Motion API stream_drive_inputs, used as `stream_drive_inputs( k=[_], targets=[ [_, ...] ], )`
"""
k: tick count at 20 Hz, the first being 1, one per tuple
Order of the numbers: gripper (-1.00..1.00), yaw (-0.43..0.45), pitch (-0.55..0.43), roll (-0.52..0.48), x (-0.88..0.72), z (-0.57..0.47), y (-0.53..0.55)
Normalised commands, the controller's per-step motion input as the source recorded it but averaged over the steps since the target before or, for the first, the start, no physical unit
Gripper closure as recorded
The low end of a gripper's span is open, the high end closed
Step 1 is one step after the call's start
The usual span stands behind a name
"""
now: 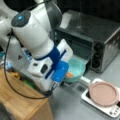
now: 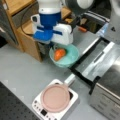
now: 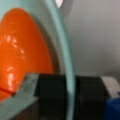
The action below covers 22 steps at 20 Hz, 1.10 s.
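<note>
the gripper point(image 2: 53, 46) sits right at the rim of a teal bowl point(image 2: 71, 56), at the side nearest the wooden cabinet point(image 2: 26, 37). in the wrist view the bowl's thin rim point(image 3: 68, 62) runs straight down between two dark pads point(image 3: 88, 92), one on the inside of the wall and one on the outside, so the fingers look closed on the rim, pinching it. inside the bowl lies a glossy orange thing point(image 2: 59, 53), rounded, just past the inner pad and filling much of the wrist view point(image 3: 22, 52); whether the pad touches it i cannot tell. in a front view the bowl point(image 1: 75, 68) shows only partly, behind the blue and white hand body, with a sliver of orange point(image 1: 69, 74) at its bottom.

the bowl is over the grey desk point(image 2: 22, 67), just off the front corner of the wooden cabinet and beside the edge of the toaster oven's lowered door point(image 2: 97, 60). the toaster oven point(image 1: 100, 37) stands at the desk's far side. nearer a front view's bottom, well apart from the bowl, a pink pan point(image 2: 55, 97) rests on a small white hotplate point(image 2: 71, 106), its handle pointing toward the bowl.
</note>
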Motion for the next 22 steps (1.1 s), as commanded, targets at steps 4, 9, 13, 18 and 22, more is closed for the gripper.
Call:
stream_drive_inputs(
  k=[4, 9, 13, 18, 22],
  targets=[
    [1.00, 0.156, 0.276, -0.049, 0.43, 0.22, -0.32],
    [1.00, 0.160, 0.270, -0.052, 0.35, 0.25, -0.22],
    [1.00, 0.154, 0.264, -0.052, 0.36, 0.20, -0.19],
    [1.00, 0.129, 0.256, -0.028, 0.41, 0.18, -0.19],
    [1.00, 0.115, 0.255, -0.020, 0.41, 0.21, -0.19]
  ],
)
